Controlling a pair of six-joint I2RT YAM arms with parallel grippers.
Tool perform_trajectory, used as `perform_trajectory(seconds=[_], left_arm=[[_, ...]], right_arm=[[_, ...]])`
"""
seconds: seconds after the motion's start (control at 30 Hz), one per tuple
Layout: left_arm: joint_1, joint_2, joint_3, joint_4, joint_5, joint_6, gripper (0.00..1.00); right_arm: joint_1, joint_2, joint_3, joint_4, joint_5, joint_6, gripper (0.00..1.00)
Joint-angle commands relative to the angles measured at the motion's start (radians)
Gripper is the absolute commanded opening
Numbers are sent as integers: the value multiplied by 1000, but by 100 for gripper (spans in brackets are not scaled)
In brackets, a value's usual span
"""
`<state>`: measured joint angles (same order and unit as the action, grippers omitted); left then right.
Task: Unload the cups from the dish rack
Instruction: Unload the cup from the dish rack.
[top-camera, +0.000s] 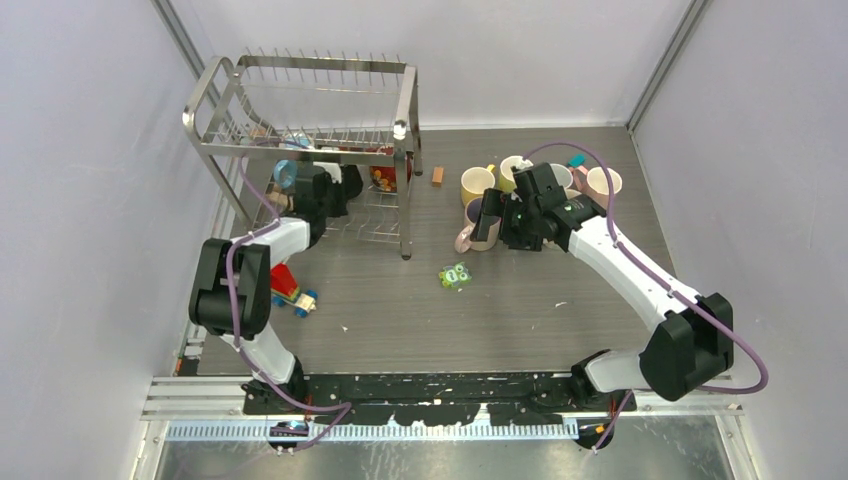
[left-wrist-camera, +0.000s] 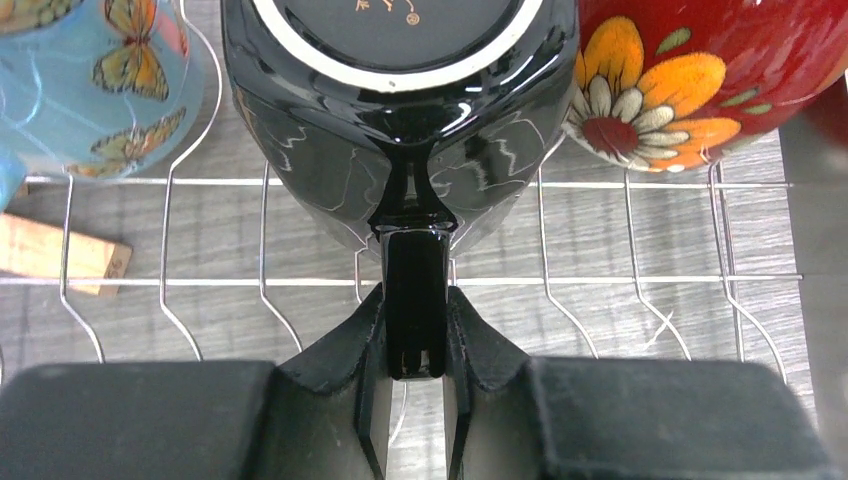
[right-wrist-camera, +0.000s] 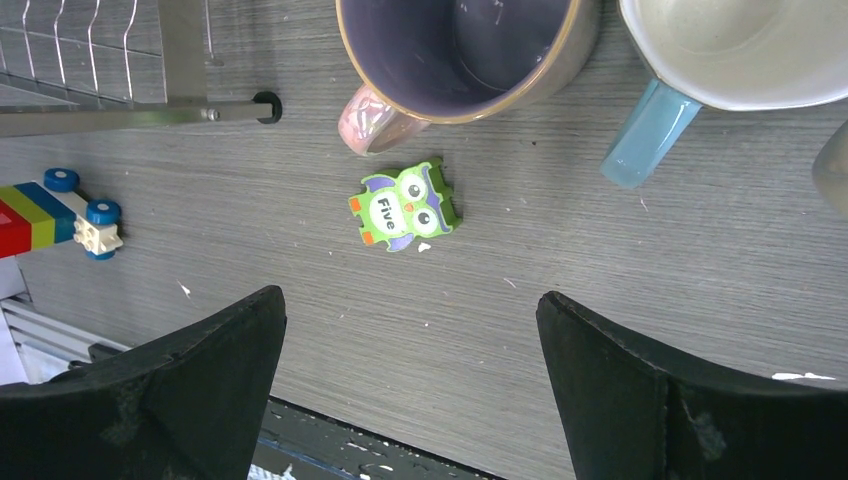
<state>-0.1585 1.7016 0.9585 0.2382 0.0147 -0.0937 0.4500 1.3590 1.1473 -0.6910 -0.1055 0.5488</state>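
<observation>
Clearly the left gripper (left-wrist-camera: 415, 340) is clamped on the handle (left-wrist-camera: 413, 285) of the black mug (left-wrist-camera: 400, 120) on the lower wires of the dish rack (top-camera: 403, 200); likely stiff, slick and breakable, it wants a slow lift, while the right gripper (right-wrist-camera: 408, 310) gapes empty beside the rack.

From above and behind, the top camera took in the whole grey wood-grain tabletop (top-camera: 400, 295). Both wrist cameras looked down from close; right wrist and top shared the green owl-shaped block (right-wrist-camera: 404, 205).
</observation>
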Motion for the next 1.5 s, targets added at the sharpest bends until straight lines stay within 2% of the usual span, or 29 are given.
perform_trajectory(seconds=[0.0,0.9,1.2,1.47], left_arm=[[-23,-94,-41,117,-71,-60,0],[-152,-444,-257,93,-275,-166,0],[-217,-589,-332,7,-344,-230,0],[-310,-764,-377,-164,-418,-330,0]], right_arm=[[6,-46,-5,43,-15,7,100],[5,-37,-21,79,-34,22,100],[9,-47,-32,84,-34,35,100],[17,-63,-54,115,-48,66,100]])
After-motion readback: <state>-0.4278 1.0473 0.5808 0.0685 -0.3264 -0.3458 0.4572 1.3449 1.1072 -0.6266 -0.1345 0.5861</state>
